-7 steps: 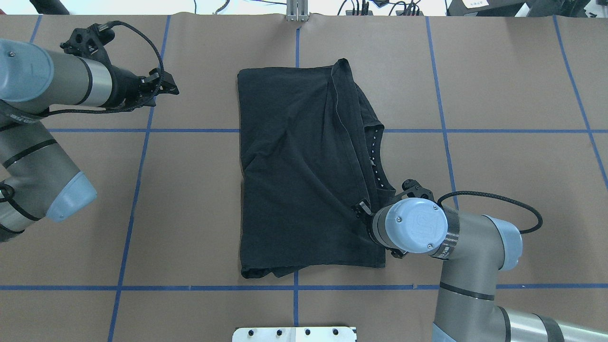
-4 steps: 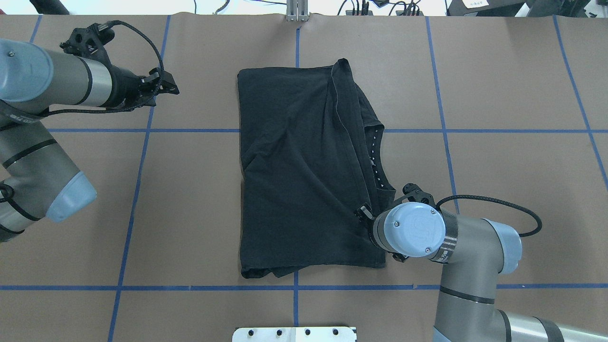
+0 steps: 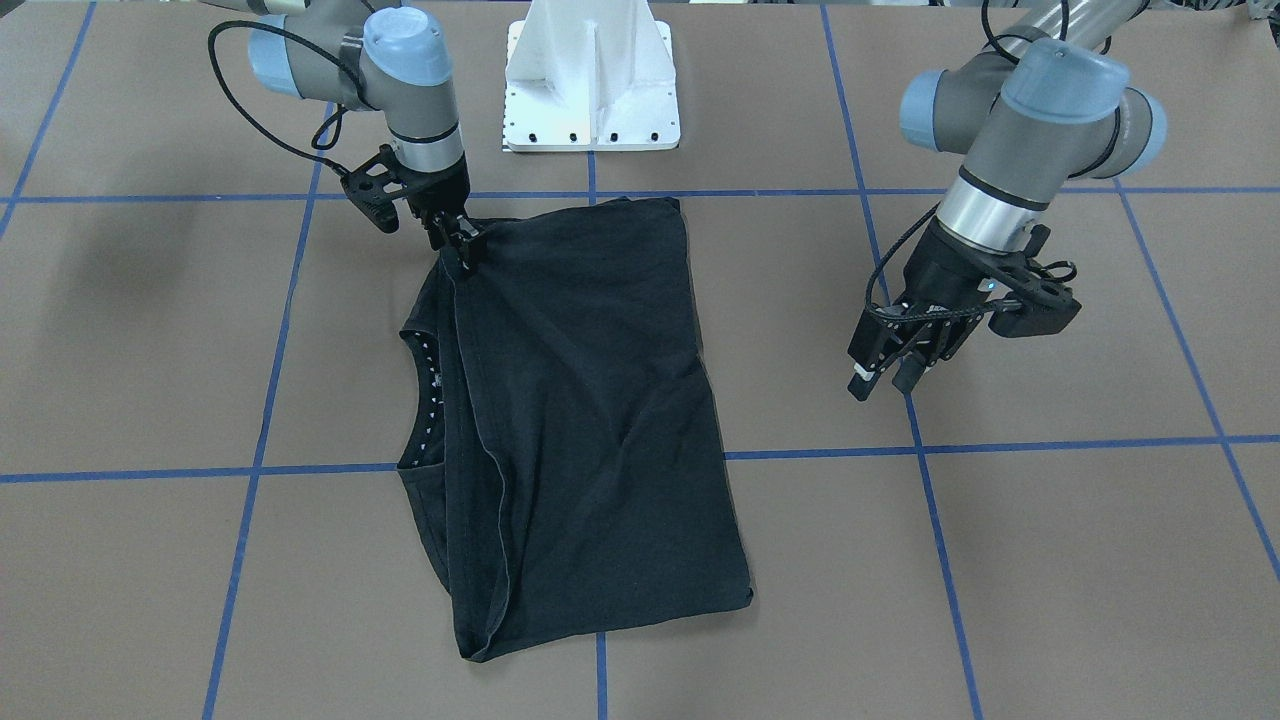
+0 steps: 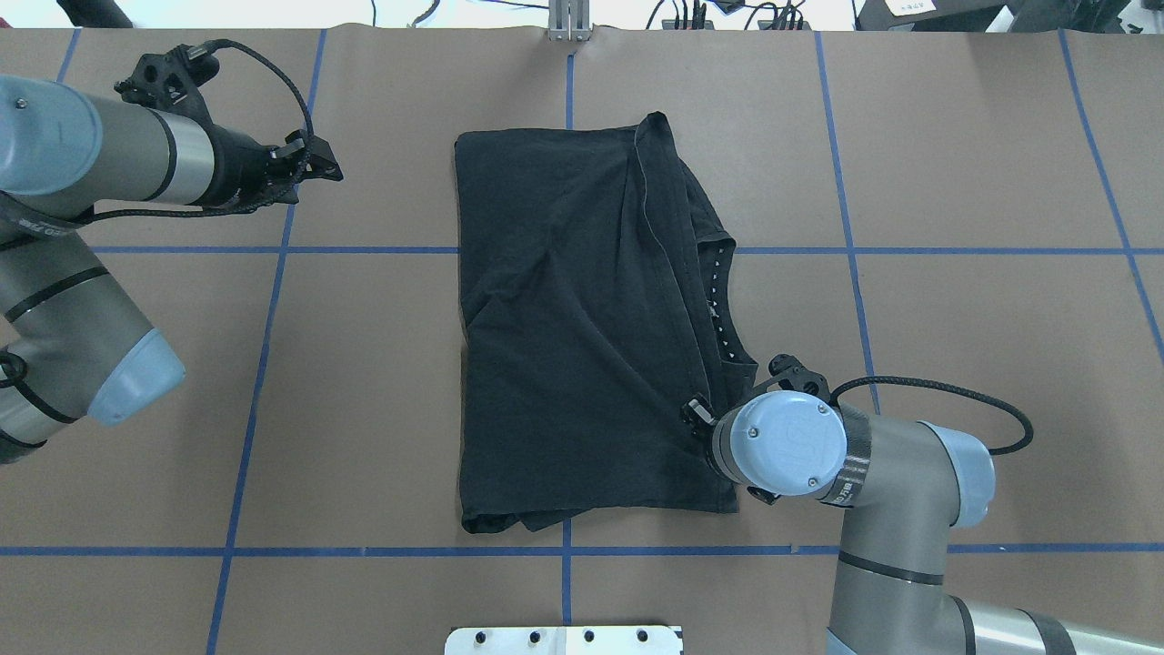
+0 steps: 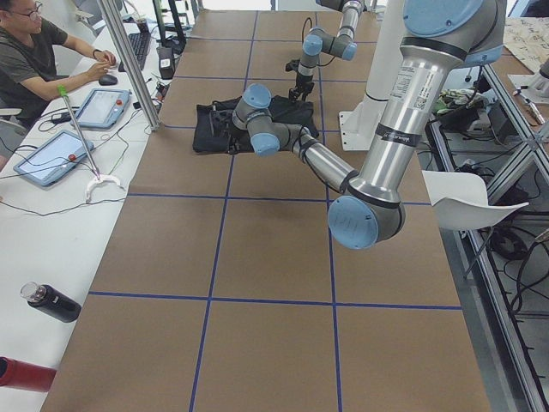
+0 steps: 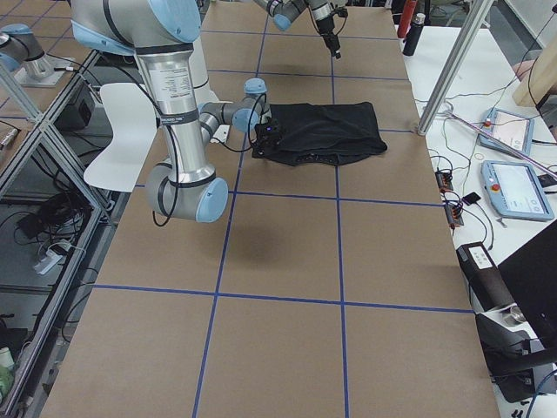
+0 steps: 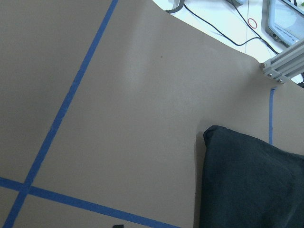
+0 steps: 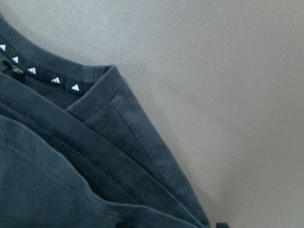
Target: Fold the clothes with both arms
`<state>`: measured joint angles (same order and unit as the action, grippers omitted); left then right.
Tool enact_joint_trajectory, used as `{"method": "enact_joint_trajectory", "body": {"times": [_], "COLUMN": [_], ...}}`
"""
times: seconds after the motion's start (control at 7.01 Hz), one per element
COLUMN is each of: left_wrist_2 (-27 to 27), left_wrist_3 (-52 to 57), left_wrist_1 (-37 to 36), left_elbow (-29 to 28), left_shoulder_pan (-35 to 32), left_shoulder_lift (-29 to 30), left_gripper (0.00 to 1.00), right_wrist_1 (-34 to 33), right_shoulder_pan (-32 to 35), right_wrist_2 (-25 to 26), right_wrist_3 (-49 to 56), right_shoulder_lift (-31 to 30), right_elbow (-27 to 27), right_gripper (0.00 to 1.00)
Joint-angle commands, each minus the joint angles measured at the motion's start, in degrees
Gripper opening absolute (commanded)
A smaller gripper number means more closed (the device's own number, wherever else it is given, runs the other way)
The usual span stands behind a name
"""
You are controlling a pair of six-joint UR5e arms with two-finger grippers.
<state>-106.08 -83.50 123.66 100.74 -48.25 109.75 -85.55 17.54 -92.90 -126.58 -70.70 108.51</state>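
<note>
T-shirt [image 4: 564,346], black and soft-knit: lying folded into a rough upright rectangle near the middle of the table [image 4: 955,318]. One layer lapping over another along a stitched hem running slantwise, neck opening facing the robot's right, shallow creases fanning across the top layer. Resting on matte brown paper sectioned by blue tape lines [image 4: 255,364]. Keeping the same outline as a second ago.

Right arm [image 4: 900,473], a grey-and-silver tube with light-blue caps: bending down over the shirt's corner nearest the robot on that side, its round wrist cap hiding most of the tool from overhead. Compared with a second ago, showing that cap a touch smaller and shifted slightly towards the robot, the black cable loop [image 4: 1000,405] shifting with it.

Left arm [image 4: 109,164], same build: hanging over bare paper, well apart from the cloth, sitting where it was a second ago.

Right gripper [image 3: 462,250]: pointing its black tips at that folded corner, contact with the cloth hard to judge. Appearing in the wrist view only as two dark tips spread along the bottom edge with fabric between them, so standing apart and not clamping.

Left gripper [image 3: 885,382]: pointing down, fingers parted, holding nothing.

Neckline marks [image 8: 56,80]: tiny white triangles lining up in a row on a black inner band.
</note>
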Motion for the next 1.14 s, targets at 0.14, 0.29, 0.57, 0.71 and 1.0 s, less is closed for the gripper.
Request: {"method": "enact_joint_trajectory", "body": {"times": [0.14, 0.29, 0.57, 0.71, 1.0], "left_wrist_2": [0.00, -0.09, -0.09, -0.09, -0.18], "left_wrist_3": [0.00, 0.00, 0.00, 0.00, -0.61], "left_wrist_1": [0.00, 0.00, 0.00, 0.00, -0.09], "left_elbow": [0.07, 0.33, 0.33, 0.33, 1.12], "left_shoulder_pan": [0.00, 0.00, 0.00, 0.00, 0.00], "left_shoulder_lift": [-0.06, -0.15, -0.15, -0.15, -0.15], "left_gripper": [0.69, 0.69, 0.69, 0.69, 0.69], "right_wrist_1": [-0.14, -0.23, -0.84, -1.02, -4.96], "right_shoulder_pan": [0.03, 0.03, -0.14, -0.05, 0.21], "right_wrist_2": [0.00, 0.09, 0.18, 0.09, -0.26], "right_wrist_3": [-0.06, -0.15, -0.07, 0.11, 0.55], "right_shoulder_lift": [-0.06, -0.06, 0.03, 0.12, -0.14], "right_elbow": [-0.06, -0.06, 0.03, 0.90, 4.50], "right_gripper": [0.37, 0.12, 0.00, 0.00, 0.00]}}
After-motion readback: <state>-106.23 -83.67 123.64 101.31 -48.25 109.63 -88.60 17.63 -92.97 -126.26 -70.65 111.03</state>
